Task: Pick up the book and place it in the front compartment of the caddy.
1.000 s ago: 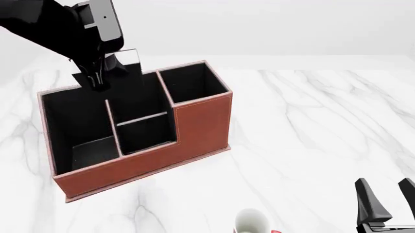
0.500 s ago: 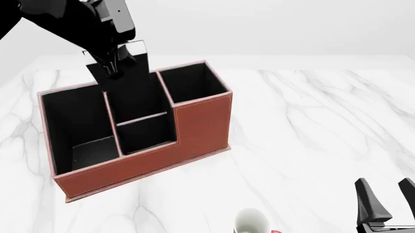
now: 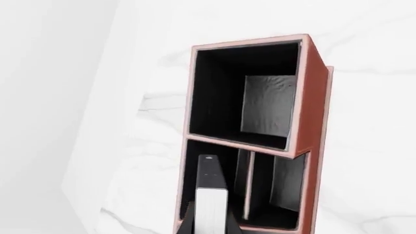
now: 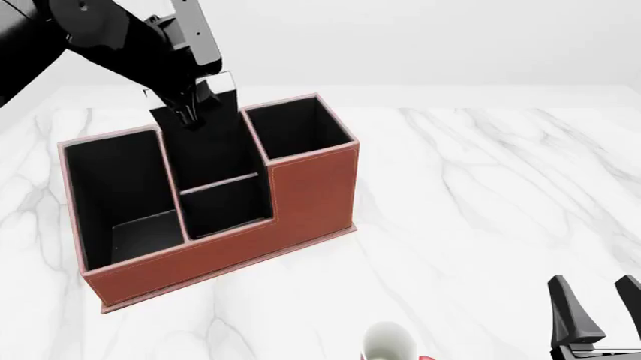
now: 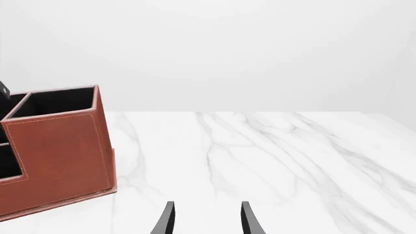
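Note:
In the front view my left gripper (image 4: 191, 112) is shut on the book (image 4: 221, 86), a thin black book with a pale band, held upright over the rear rim of the caddy (image 4: 305, 187). The left wrist view looks down the book (image 3: 209, 192) at the caddy (image 3: 311, 97); the book's far end lies over a middle compartment beside the large one. The low front middle compartment (image 4: 225, 204) holds nothing. My right gripper (image 4: 593, 291) stands open near the table's front right corner, far from the caddy, with nothing between its fingers (image 5: 167, 219).
A white mug with red (image 4: 389, 343) stands at the front edge, left of the right gripper. White marble table (image 4: 481, 187) stretches to the right of the caddy. The right wrist view shows the caddy's tall right end (image 5: 62, 146).
The left gripper has carried the book to the right and a little lower, from over the caddy's back left to over its middle compartments. The right arm has not moved.

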`<state>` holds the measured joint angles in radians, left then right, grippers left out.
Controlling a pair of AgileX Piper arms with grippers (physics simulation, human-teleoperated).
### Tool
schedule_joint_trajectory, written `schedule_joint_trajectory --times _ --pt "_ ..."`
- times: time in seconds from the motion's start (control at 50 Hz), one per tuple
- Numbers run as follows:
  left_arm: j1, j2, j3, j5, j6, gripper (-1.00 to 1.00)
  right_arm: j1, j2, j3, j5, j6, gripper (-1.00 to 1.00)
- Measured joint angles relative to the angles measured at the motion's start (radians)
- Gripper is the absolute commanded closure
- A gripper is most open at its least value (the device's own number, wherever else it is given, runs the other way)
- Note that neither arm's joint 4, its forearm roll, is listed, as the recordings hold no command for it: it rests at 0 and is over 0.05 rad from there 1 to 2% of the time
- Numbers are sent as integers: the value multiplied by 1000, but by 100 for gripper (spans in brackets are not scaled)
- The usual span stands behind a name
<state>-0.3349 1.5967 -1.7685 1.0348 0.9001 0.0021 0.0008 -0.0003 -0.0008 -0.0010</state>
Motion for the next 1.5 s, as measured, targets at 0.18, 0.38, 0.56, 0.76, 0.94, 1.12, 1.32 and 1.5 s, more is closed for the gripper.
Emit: schedule_joint_trajectory --times 0.18,0.38,0.56,0.76,0.94,1.12,1.32,1.5 --pt "1 1 46 -40 -4 100 2 0 0 0 0 -100" --pt "8 4 91 -77 -2 100 2 0 0 1 0 -100" --pt "11 11 116 -101 -7 100 3 0 0 1 0 -100" --pt "16 19 147 -129 -9 100 3 1 0 0 0 -100" --pt "20 34 158 -144 -8 100 3 3 0 -2 0 -100" --pt "19 48 160 -149 -10 100 2 5 0 -5 0 -100" --pt "24 58 171 -156 -6 100 2 3 0 -3 0 -100" --pt "30 66 192 -172 0 100 2 1 0 -2 0 -100"
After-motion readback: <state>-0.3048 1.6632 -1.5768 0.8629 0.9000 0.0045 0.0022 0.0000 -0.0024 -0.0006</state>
